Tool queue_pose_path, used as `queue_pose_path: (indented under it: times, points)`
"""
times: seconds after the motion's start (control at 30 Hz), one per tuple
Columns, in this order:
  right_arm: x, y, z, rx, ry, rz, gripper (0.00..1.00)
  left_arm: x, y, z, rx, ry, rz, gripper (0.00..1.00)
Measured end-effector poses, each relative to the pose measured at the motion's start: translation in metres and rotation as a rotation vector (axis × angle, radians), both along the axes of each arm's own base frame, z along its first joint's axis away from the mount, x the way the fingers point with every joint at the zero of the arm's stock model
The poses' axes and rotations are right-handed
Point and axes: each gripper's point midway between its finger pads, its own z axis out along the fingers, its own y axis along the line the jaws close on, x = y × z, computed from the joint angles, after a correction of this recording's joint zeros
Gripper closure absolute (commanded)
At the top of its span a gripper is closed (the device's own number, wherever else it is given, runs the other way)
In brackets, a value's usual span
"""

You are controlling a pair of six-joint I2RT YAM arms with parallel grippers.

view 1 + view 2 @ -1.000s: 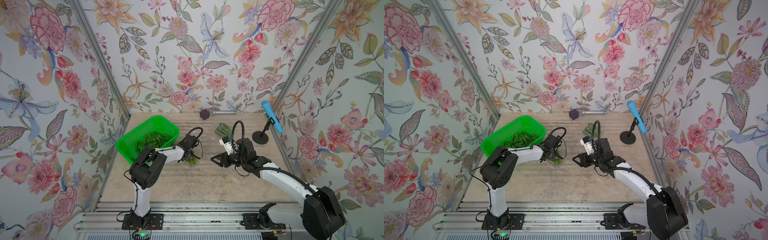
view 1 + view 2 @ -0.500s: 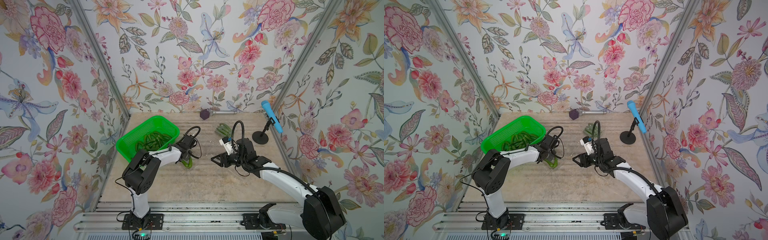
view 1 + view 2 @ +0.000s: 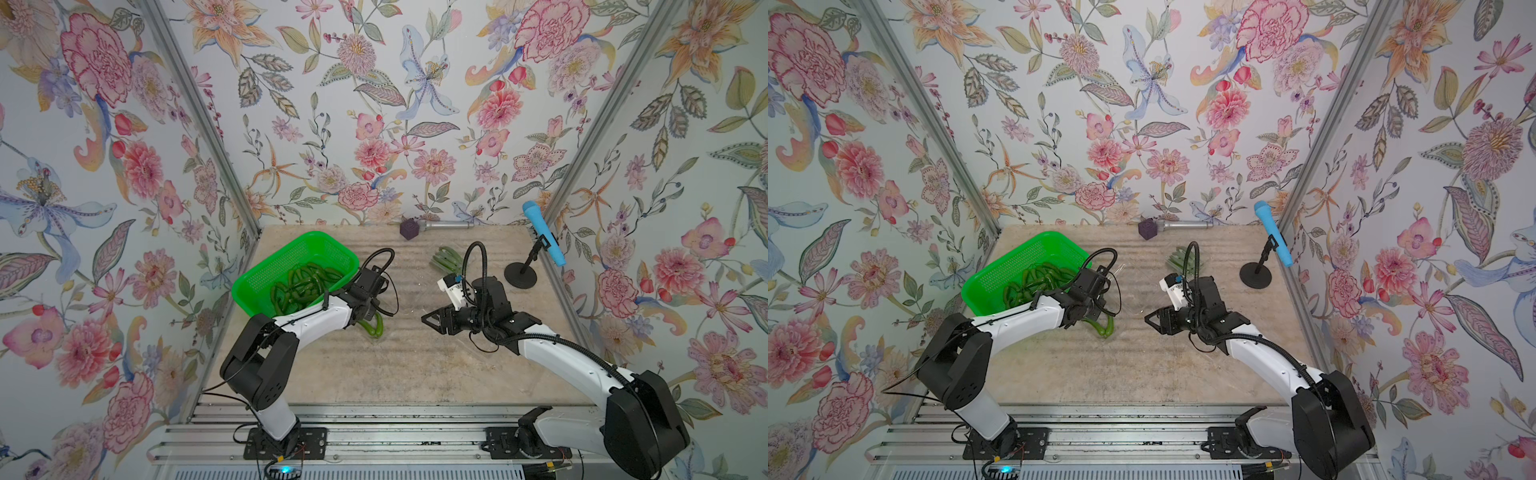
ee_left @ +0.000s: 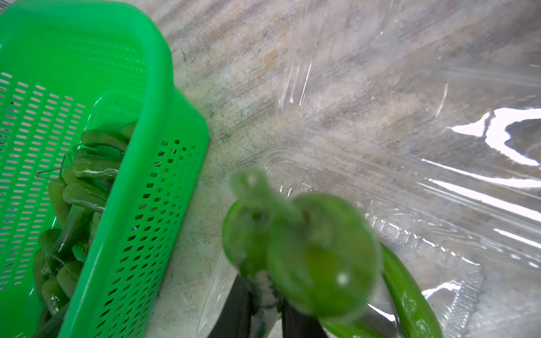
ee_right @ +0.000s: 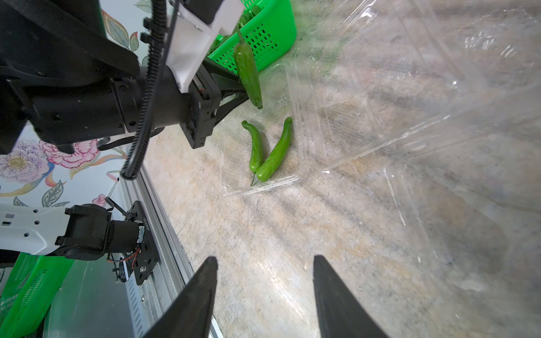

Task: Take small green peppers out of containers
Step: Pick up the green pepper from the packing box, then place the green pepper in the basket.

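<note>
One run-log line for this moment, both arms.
left gripper: shut on pepper, lifted | right gripper: open, empty | open container: two peppers inside

Both arms are the same build: left arm (image 3: 309, 322) and right arm (image 3: 561, 359) have white link shells and black joint housings. Black corrugated cable conduit (image 5: 148, 87) loops over each wrist. White camera bracket (image 3: 451, 291) on the wrist. Black base plates (image 3: 316, 442), screws visible. Right gripper (image 5: 265, 260): black wedge-tapered fingers (image 5: 199, 295).

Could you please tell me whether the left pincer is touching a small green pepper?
Touching. The right wrist view shows the left pincer shut on a small green pepper, clamping its lower half.
</note>
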Motion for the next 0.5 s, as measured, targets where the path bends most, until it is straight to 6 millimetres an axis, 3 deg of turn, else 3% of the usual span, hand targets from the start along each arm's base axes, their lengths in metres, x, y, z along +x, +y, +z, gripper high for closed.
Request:
queue_pose_path:
  times: [0.2,0.4,0.5]
  points:
    - [0.000,0.004,-0.003,-0.001,0.004,0.009,0.45,0.008,0.012,0.038,-0.070,-0.040,0.025,0.94]
    - [0.001,0.011,-0.012,-0.007,0.019,0.023,0.45,0.051,0.078,0.095,-0.181,-0.134,0.179,0.90]
    - [0.002,0.014,-0.015,-0.010,0.024,0.028,0.45,0.068,0.110,0.111,-0.201,-0.165,0.245,0.90]
